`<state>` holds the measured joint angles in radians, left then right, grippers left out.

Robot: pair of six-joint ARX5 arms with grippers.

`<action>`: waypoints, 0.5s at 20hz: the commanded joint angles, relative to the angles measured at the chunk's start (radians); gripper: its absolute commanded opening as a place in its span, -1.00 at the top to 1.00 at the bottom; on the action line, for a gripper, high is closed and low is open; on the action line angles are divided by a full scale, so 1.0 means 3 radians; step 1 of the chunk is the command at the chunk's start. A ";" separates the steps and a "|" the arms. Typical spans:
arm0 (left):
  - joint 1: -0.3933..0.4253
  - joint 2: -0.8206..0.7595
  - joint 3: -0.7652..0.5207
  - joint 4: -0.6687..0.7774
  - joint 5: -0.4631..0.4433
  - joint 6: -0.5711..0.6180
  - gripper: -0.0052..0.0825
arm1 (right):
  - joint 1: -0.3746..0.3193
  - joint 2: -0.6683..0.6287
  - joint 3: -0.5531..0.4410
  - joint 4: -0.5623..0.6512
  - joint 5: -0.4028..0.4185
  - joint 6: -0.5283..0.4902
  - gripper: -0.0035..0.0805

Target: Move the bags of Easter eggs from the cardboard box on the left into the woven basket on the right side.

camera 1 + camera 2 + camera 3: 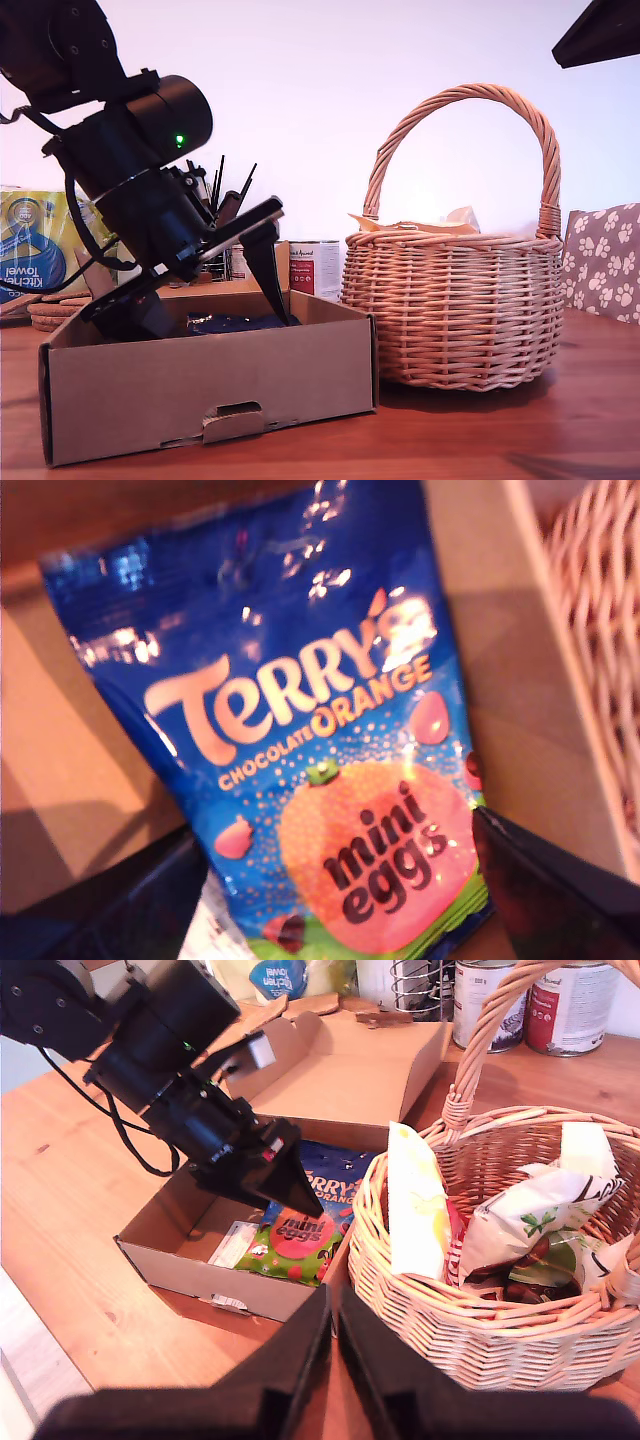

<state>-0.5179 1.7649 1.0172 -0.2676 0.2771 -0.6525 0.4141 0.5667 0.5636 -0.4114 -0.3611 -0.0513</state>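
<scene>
Exterior view: my first gripper (pixel 215 290) leans steeply down into the box (pixel 200 385), its jaws spread apart, one finger (pixel 268 268) ending just above the box floor. Below the fingers only a dark blue sliver of the bag (pixel 232 323) shows over the front wall; the rest is hidden by the cardboard. The basket (pixel 455 305) stands just beside the box, on the far side from the arm's body, with pale packet tops poking above its rim. My second gripper cannot be picked out here.

First wrist view: the Terry's bag (pixel 330 770) lies flat straight ahead of my first gripper (pixel 340 900), between the two dark fingers (pixel 540 880) at the frame's edge. The jaws stand wide and touch nothing that I can see. The bag is glossy blue with orange lettering and a round orange "mini eggs" panel; the picture is blurred. Box wall and a bit of wicker lie beyond one finger.

Second wrist view: my second gripper (pixel 335 1360) hovers above the table, its fingers pressed together and empty. Ahead of it lie the box and basket side by side. The first arm covers part of the bag (pixel 310 1225). The basket holds a yellow-white packet (pixel 415 1200) and a white bag (pixel 530 1215); a red one between them is mostly hidden.
</scene>
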 commanded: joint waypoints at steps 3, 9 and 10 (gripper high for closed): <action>-0.0024 0.0141 -0.0010 0.0043 -0.0089 -0.0025 -0.82 | 0.0015 -0.0008 0.0050 0.0032 -0.0023 -0.0003 0.95; -0.0036 0.0209 0.0009 0.0423 0.0488 -0.0104 -0.82 | 0.0015 -0.0008 0.0053 0.0031 -0.0020 0.0006 0.95; -0.0036 0.0209 0.0029 0.0426 0.0525 -0.0108 -0.82 | 0.0015 -0.0008 0.0053 0.0028 -0.0020 0.0006 0.95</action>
<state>-0.5217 1.8156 1.0172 -0.1543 0.4202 -0.6796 0.4141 0.5667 0.5636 -0.4110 -0.3611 -0.0505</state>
